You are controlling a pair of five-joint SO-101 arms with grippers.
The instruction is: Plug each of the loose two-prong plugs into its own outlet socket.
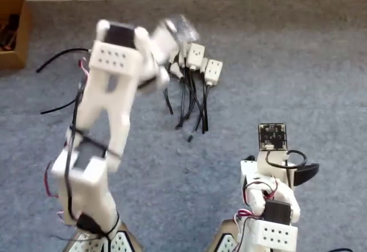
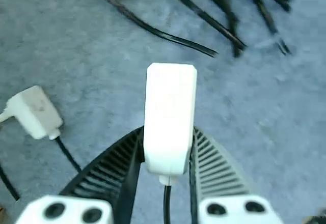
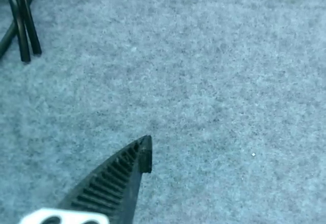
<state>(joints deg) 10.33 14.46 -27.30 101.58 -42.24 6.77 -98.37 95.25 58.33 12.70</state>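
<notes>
My left gripper (image 2: 168,132) is shut on a white rectangular block (image 2: 170,112) with a black cord leaving its near end; I see no prongs on it. It hangs a little above the grey carpet. A white socket block with a black cord and a plug already in it lies on the carpet beside it. In the high view the left arm stretches to the far middle, its gripper (image 1: 172,31) at a cluster of white socket blocks (image 1: 205,63) with black cords (image 1: 192,100). My right gripper (image 1: 293,170) sits open near the front right; one black finger (image 3: 135,165) hangs over bare carpet.
A brown box (image 1: 12,31) stands at the far left edge. Loose black cord ends (image 3: 20,25) lie on the carpet ahead of the right gripper. Grey carpet (image 1: 298,69) covers the far right.
</notes>
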